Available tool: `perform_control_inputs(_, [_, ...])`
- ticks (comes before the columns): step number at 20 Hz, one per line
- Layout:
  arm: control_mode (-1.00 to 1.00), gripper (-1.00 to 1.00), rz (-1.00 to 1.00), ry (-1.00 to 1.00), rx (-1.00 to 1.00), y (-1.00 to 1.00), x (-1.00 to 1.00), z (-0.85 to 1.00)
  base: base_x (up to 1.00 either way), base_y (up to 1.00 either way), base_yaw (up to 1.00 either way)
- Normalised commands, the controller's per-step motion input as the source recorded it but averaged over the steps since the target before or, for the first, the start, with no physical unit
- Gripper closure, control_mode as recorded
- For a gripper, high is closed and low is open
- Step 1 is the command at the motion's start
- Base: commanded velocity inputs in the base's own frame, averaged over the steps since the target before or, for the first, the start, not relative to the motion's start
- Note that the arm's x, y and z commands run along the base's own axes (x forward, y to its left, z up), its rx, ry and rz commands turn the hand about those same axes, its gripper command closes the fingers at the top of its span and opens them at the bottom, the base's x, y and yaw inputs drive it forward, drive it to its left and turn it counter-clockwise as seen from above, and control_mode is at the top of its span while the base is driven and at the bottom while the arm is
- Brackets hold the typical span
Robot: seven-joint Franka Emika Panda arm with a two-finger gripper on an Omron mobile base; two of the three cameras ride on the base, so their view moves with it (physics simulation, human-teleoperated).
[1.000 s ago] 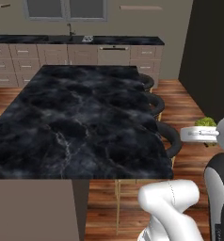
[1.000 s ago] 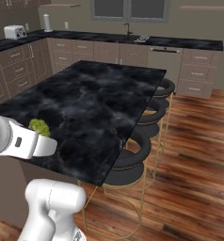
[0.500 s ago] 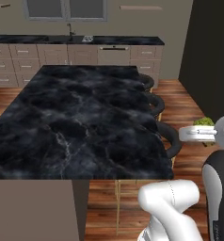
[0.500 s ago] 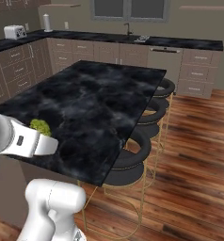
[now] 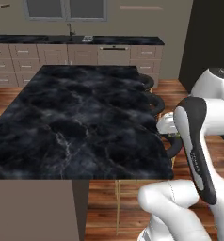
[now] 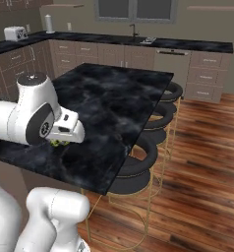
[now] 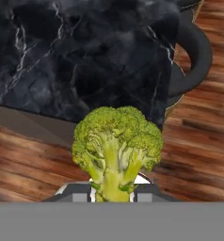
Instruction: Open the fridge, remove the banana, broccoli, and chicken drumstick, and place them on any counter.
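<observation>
My gripper (image 7: 115, 195) is shut on the broccoli (image 7: 116, 139), a green floret held by its pale stem and standing upright between the fingertips. From the base, the gripper (image 5: 172, 135) (image 6: 58, 142) hangs under the white hand, at the near right side of the counter (image 5: 76, 117) (image 6: 109, 98). A little green of the broccoli (image 5: 174, 137) (image 6: 56, 143) peeks out below the hand. In the hand view the black marble counter (image 7: 85, 56) lies beyond the floret, with wooden floor under it. The fridge, banana and chicken drumstick are out of view.
Black round stools (image 5: 154, 101) (image 6: 160, 115) (image 7: 194, 52) line the island's right side, close to the hand. A wall counter with sink (image 5: 76, 40) (image 6: 138, 42) runs along the back. A dark wall panel (image 5: 210, 37) stands at the right.
The arm has swung in, carrying the broccoli from the far right toward the island's edge. Elbow and forearm now stand large in both base views.
</observation>
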Motion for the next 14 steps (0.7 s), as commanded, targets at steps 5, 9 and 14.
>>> perform_control_inputs(5, [-1.00,1.00,0.03,0.25,-0.17,0.52,1.00,-0.86,0.00,0.00,0.00])
perform_control_inputs(9, [-1.00,1.00,0.00,0.06,-0.08,0.16,1.00,-0.61,0.00,0.00,0.00])
perform_control_inputs(14, [-1.00,1.00,0.00,0.01,0.00,0.00,1.00,-0.44,0.00,0.00,0.00])
